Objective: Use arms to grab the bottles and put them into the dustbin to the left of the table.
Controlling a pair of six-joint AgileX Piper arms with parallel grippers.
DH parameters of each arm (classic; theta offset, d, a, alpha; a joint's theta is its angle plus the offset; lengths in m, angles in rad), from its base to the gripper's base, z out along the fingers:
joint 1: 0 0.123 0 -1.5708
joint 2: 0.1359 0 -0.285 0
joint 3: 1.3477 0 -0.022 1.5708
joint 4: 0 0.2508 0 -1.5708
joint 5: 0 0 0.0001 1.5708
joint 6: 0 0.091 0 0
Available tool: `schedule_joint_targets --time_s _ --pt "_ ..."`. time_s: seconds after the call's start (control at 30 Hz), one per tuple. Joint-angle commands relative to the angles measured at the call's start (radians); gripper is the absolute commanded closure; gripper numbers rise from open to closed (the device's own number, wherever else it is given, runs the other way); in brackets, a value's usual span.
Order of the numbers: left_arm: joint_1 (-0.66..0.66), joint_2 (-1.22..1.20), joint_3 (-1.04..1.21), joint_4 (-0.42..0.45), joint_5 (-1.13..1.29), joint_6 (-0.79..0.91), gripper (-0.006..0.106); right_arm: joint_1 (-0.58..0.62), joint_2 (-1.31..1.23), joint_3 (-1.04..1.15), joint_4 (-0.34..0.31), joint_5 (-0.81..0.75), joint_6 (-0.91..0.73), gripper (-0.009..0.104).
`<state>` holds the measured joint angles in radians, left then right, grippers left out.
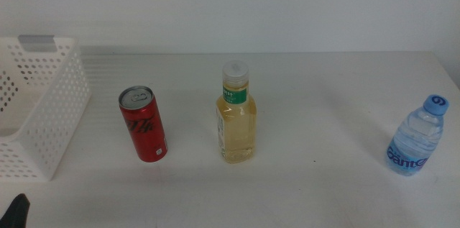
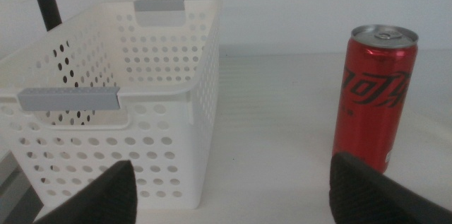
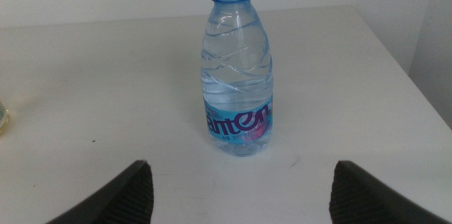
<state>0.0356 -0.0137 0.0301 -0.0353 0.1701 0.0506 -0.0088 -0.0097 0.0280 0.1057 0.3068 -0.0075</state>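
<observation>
Spanning the whole scene, the off-white surface (image 1: 323,192) carried everything, with the white perforated dustbin (image 1: 50,113) at its far left. Right of it stood the yellow-liquid bottle (image 1: 235,116) at centre, probably heaviest and best gripped at the waist. The red can (image 1: 144,124) stood between them, likely smooth, thin-walled and easily dented. The water bottle (image 3: 238,75) waited far right, likely light and squashy. Both the left pincer (image 2: 226,185) and right pincer (image 3: 240,189) stood spread apart, empty, near the can and water bottle.
</observation>
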Motion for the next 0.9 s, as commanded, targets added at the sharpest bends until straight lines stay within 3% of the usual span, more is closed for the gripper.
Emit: schedule_joint_targets --time_s 0.0,0.47,0.67,0.87 --pt "-0.004 0.009 -0.02 -0.016 -0.08 -0.008 0.012 -0.006 -0.028 -0.007 -0.005 -0.074 -0.006 0.03" --pt "-0.247 0.507 -0.416 -0.013 -0.121 -0.006 0.012 -0.006 -0.028 -0.007 -0.005 -0.074 -0.006 0.03" --pt "-0.349 0.729 -0.423 -0.013 -0.367 -0.006 0.012 -0.006 -0.028 -0.007 -0.005 -0.074 -0.006 0.03" --pt "-0.364 0.873 -0.423 -0.016 -0.411 -0.01 0.012 -0.006 -0.028 -0.007 -0.005 -0.074 -0.006 0.03"
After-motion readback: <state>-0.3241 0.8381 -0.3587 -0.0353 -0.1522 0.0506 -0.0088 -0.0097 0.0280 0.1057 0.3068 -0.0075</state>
